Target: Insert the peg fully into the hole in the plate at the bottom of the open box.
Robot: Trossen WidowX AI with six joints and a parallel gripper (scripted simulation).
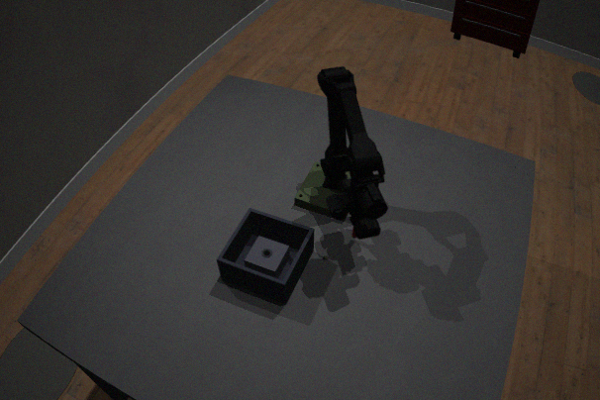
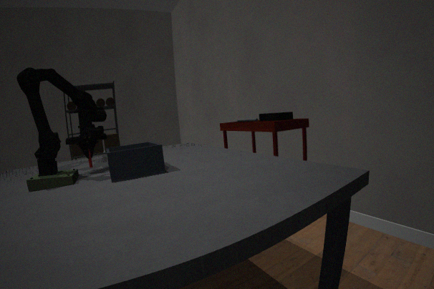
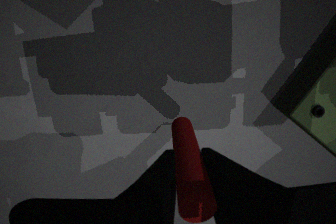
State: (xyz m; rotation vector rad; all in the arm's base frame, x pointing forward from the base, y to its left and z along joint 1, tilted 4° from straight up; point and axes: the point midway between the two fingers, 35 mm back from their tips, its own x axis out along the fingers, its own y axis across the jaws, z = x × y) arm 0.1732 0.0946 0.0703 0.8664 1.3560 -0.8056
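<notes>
Dim room, grey walls, wood floor (image 2: 379, 257); red side table (image 2: 265, 125) 3 o'clock; shelf rack (image 2: 113, 107) 9 o'clock.

You have one robot arm (image 1: 349, 134) on one green base (image 1: 311, 185), one red peg (image 3: 189, 165), one open box (image 1: 238, 257) holding one plate (image 1: 257, 254) with one hole (image 1: 266, 253), one grey table (image 2: 200, 200), one red side table (image 2: 265, 126) and one shelf rack (image 2: 114, 107).

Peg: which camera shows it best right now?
Wrist view: the red peg is in plain view, clamped between the tool's dark fingers. The exterior view shows it as a thin red stick beside the box. From the top, only a red sliver shows under the arm.
</notes>
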